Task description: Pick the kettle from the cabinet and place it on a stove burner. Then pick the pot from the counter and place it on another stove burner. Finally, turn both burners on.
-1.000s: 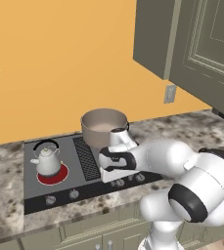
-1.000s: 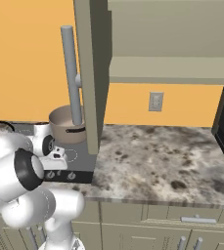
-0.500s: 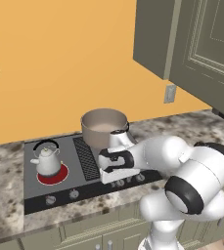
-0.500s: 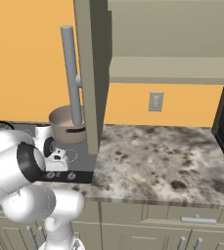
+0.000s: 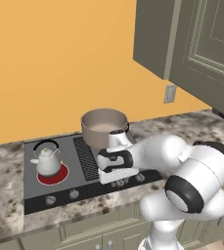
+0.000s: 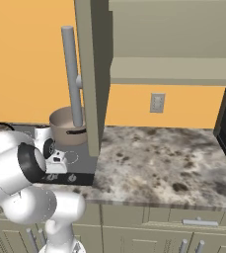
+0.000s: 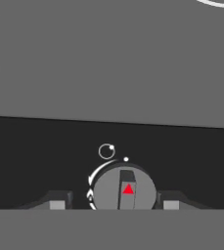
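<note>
Kettle (image 5: pixel 47 160) sits on the left burner (image 5: pixel 53 176), which glows red, so that one's on; pot (image 5: pixel 103 128) sits at the back right of the cooktop (image 5: pixel 59 188), presumably on the other ring, hidden under it. Gripper (image 7: pixel 114 205) is low over the front control strip, fingertips (image 7: pixel 57 205) spread either side of a round knob (image 7: pixel 123 190) with a red triangle marker. Jaws straddle it but aren't visibly pinching; my read is it's lined up to grip and twist the second burner on.

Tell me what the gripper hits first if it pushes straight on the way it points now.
Most likely the round stove knob with the red triangle: it sits between the gripper's two fingertips, dead ahead. How much gap remains is unclear.
</note>
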Robot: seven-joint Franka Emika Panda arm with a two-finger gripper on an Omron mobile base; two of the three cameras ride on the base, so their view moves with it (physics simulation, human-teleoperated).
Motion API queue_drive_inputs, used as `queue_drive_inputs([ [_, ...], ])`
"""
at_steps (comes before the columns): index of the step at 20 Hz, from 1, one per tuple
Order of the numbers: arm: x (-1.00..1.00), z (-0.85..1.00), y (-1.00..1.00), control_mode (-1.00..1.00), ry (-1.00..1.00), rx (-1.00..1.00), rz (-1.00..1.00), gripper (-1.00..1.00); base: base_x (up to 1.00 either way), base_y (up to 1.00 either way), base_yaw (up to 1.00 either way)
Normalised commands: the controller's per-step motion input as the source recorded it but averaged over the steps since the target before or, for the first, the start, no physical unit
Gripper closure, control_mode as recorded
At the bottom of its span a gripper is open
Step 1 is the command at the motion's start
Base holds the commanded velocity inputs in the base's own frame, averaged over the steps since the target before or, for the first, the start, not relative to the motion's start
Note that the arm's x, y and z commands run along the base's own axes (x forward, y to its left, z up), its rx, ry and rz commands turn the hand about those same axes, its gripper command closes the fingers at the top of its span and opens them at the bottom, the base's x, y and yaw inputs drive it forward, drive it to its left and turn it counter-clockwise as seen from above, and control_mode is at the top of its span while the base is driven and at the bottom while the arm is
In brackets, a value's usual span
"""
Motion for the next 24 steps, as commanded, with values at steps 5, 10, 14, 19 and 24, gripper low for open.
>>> queue_drive_inputs([
  [5, 0.0, -0.11, -0.01, -1.0, -0.01, 0.04, 0.05, 1.0, 0.0, 0.0, 0.0],
  [10, 0.0, -0.14, -0.01, -1.0, -0.02, 0.1, 0.17, 1.0, 0.0, 0.0, 0.0],
  [14, 0.0, -0.15, -0.01, -1.0, -0.08, 0.15, 0.33, 1.0, 0.0, 0.0, 0.0],
  [19, 0.02, -0.18, -0.05, -1.0, -0.07, 0.19, 0.4, 1.0, 0.0, 0.0, 0.0],
  [24, 0.16, -0.21, -0.04, -1.0, -0.03, 0.21, 0.43, 1.0, 0.0, 0.0, 0.0],
])
